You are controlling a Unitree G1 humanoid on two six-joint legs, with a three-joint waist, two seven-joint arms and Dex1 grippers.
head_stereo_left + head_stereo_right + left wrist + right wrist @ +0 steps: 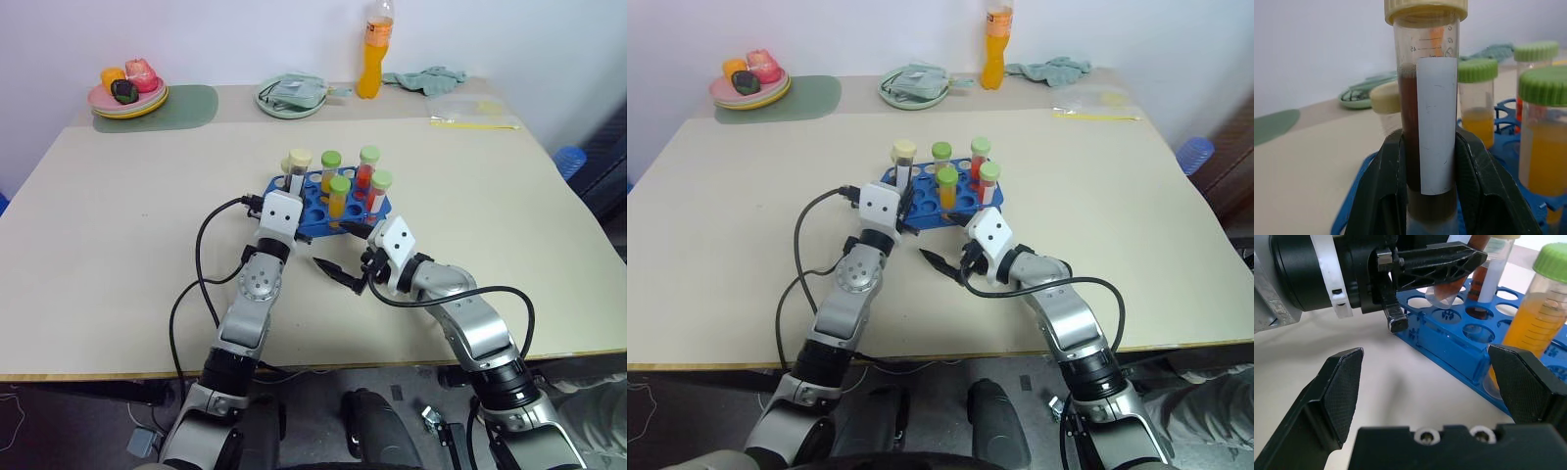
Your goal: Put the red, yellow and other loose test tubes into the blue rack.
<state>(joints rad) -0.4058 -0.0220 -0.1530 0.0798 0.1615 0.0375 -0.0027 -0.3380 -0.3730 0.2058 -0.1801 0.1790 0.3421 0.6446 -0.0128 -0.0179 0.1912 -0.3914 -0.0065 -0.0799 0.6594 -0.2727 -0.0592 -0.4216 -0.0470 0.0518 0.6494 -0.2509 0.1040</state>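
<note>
The blue rack (315,221) stands mid-table and holds several green-capped tubes: yellow-orange ones (339,196) and red ones (368,168). A cream-capped tube (1386,100) stands at its back left. My left gripper (1432,196) is shut on a cream-capped test tube (298,162) of dark reddish-brown liquid with a white label. It holds the tube upright, with the rounded tip (1442,298) just above the holes at the rack's near left corner. My right gripper (345,252) is open and empty, low over the table at the rack's front edge.
At the back of the table are a plate of fruit (127,93) on a green mat (186,106), a green dish (291,96), an orange bottle (375,49), a cloth (426,77) and a plastic bag (472,113). Bare tabletop lies left and right of the rack.
</note>
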